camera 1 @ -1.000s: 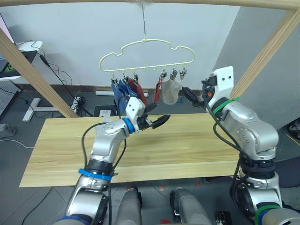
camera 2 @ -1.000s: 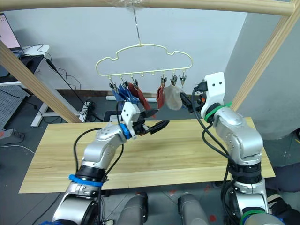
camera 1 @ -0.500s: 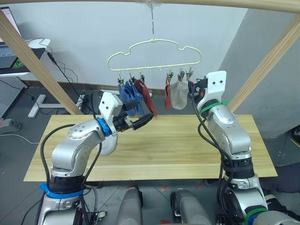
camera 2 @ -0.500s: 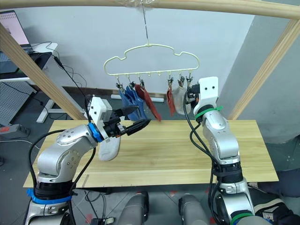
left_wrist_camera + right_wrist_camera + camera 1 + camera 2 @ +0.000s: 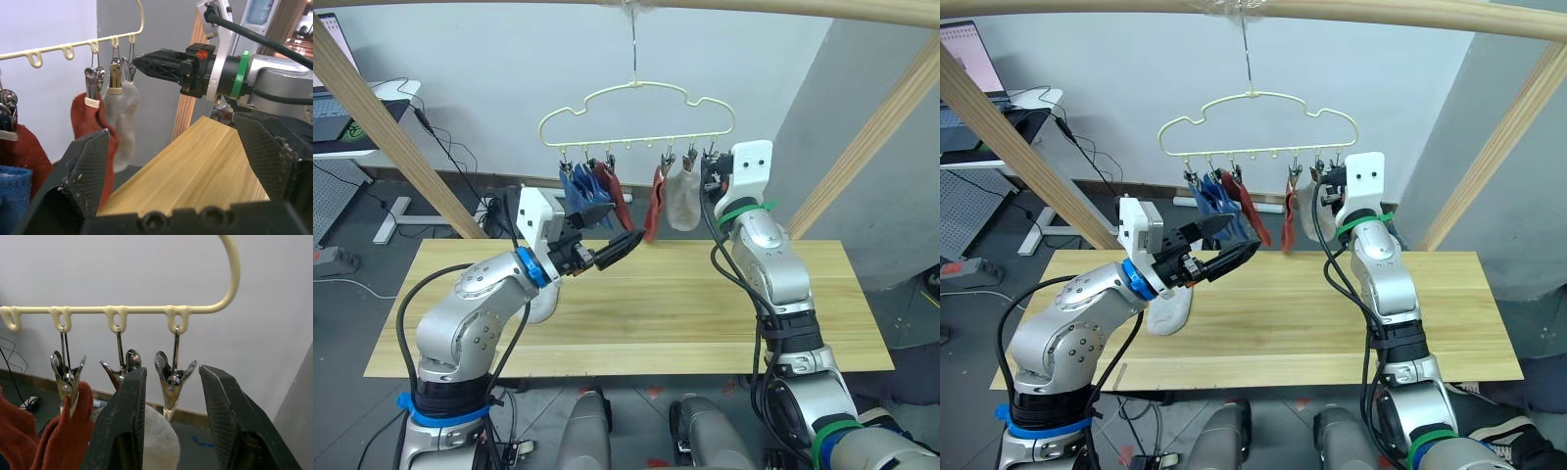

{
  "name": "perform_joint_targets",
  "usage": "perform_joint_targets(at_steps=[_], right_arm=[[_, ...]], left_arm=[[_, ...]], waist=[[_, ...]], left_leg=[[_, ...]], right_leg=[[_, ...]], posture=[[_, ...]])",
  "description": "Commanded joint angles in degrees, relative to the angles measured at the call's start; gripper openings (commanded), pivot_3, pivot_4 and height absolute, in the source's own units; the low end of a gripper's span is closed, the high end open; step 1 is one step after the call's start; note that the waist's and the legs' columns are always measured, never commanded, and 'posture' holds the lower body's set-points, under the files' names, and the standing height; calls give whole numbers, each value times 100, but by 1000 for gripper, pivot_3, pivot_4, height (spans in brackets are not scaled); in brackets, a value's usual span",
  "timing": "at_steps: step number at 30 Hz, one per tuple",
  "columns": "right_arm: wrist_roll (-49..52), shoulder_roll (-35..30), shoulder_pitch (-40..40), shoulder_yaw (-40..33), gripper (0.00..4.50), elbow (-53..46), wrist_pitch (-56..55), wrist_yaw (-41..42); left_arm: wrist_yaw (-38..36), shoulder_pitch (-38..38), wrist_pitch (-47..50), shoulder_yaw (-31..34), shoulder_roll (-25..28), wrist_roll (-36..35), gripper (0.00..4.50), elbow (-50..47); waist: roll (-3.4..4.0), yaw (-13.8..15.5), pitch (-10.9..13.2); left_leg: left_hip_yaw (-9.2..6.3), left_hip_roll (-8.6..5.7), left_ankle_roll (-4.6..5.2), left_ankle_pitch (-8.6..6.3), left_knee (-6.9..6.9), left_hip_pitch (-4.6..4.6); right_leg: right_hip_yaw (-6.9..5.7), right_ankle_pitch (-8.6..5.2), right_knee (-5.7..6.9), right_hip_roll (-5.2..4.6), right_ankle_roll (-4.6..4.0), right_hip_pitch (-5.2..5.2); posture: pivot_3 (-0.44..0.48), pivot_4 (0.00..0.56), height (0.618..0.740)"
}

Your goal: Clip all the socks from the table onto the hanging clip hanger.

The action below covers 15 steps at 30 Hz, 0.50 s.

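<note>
The pale clip hanger (image 5: 636, 98) hangs from a hook above the table's (image 5: 705, 313) far edge. Clipped to it are two blue socks (image 5: 576, 186), two rust red socks (image 5: 615, 194) (image 5: 654, 204) and a light grey sock (image 5: 683, 201). Another light grey sock (image 5: 1169, 313) lies on the table, partly hidden by my left arm. My left gripper (image 5: 622, 242) is held open and empty in the air below the red socks. My right gripper (image 5: 171, 374) is open, its fingers on either side of the bare end clip (image 5: 169, 382) next to the hung grey sock.
A thick wooden pole frame (image 5: 391, 157) crosses overhead and slants down on both sides. A white desk with a laptop (image 5: 974, 93) stands at the far left, with cables on the floor behind the table.
My right gripper has dipped slightly and moved in around the end clip. My left gripper has shifted up and left. The camera view shifted after the oldest frames.
</note>
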Motion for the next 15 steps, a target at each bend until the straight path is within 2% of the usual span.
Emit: perform_joint_targets(at_steps=[1, 15], right_arm=[[-49, 13, -163, -77, 1777, -12, -206, -43], [-113, 22, -373, -187, 1777, 427, -399, -245]], left_arm=[[21, -37, -51, 56, 68, -115, 4500, -220], [93, 11, -72, 65, 105, -114, 4500, -269]], waist=[[0, 19, 0], [0, 29, 0]], left_leg=[[0, 0, 0, 0, 0, 0], [0, 0, 0, 0, -1, 0]], right_leg=[[0, 0, 0, 0, 0, 0], [0, 0, -1, -1, 0, 0]], posture=[[114, 213, 740], [124, 218, 740]])
